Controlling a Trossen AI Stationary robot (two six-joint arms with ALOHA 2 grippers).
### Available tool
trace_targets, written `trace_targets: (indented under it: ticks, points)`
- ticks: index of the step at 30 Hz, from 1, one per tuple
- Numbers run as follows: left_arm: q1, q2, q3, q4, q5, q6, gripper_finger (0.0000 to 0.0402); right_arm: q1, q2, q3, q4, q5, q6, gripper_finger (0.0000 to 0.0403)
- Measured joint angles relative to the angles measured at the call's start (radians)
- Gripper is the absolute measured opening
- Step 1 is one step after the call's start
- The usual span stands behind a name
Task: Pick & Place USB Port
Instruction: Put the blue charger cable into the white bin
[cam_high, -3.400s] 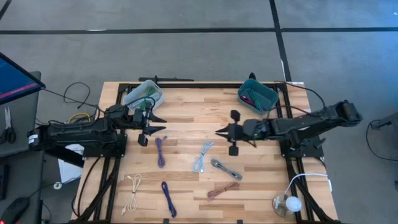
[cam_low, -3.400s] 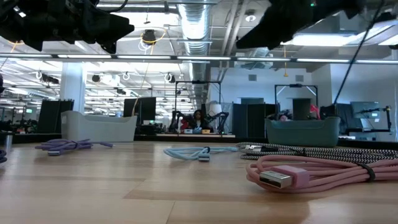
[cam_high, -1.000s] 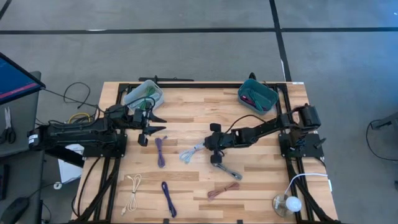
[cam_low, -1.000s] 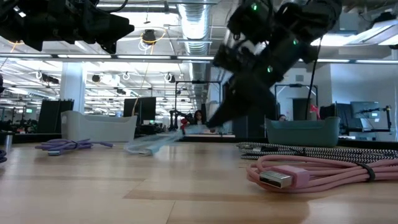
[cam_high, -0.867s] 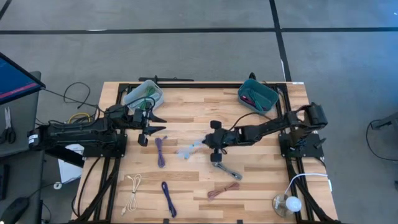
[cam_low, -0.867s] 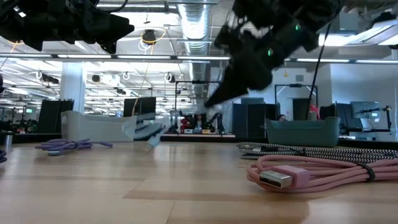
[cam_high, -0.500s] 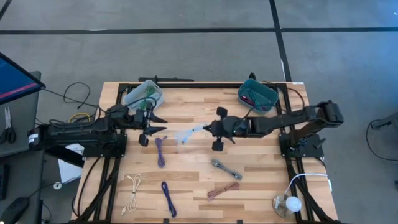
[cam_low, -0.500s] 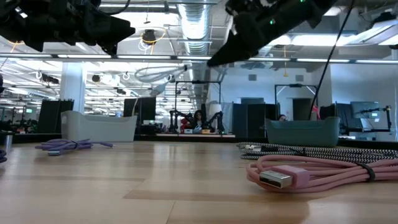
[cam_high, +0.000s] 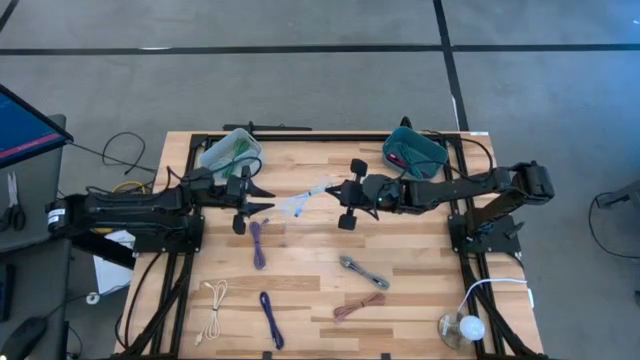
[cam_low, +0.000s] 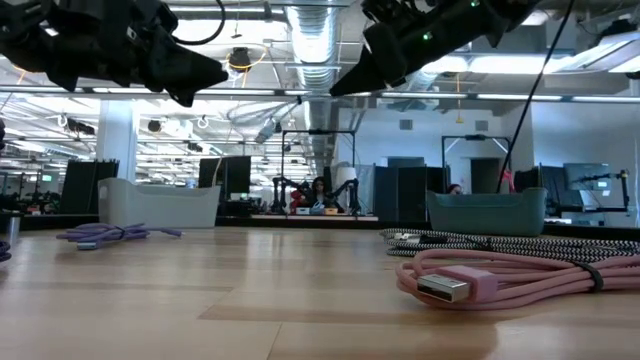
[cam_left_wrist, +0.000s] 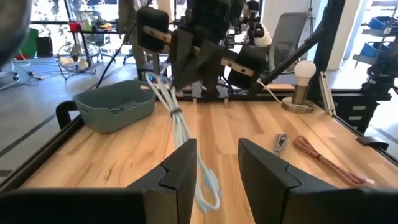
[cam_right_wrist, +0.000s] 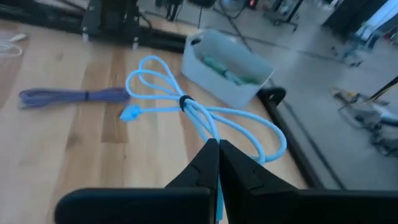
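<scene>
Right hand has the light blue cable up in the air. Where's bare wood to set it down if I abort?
With the light blue cable held in the right hand, bare wood lies below it, between the purple cable and the braided cable. The strip between the clear bin and teal bin is free too. The front edge is crowded with cables; the left hand waits open nearby.

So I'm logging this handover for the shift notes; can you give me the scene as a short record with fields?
right gripper: shut on the light blue cable, held above the table
left gripper: open, facing the cable
white bin: far left corner, holds a green cable
teal bin: far right corner
on table: purple cable, braided cable, pink cable
</scene>
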Motion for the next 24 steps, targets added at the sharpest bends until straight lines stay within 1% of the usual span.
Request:
trace_targets:
  ticks: [6, 11, 13, 24]
  points:
    - [0.000, 0.004, 0.000, 0.000, -0.001, -0.019, 0.0117, -0.006, 0.002, 0.018, 0.013, -0.003, -0.017, 0.0000]
    - [0.000, 0.005, 0.000, -0.001, -0.059, -0.034, 0.0118, -0.003, 0.002, 0.053, 0.015, -0.005, -0.041, 0.0000]
    - [0.000, 0.012, 0.000, -0.001, -0.066, -0.034, 0.0120, -0.003, 0.002, 0.066, 0.015, -0.010, -0.043, 0.0000]
    - [0.000, 0.070, 0.000, 0.033, -0.071, -0.034, 0.0172, 0.003, 0.002, 0.072, 0.020, -0.013, -0.043, 0.0000]
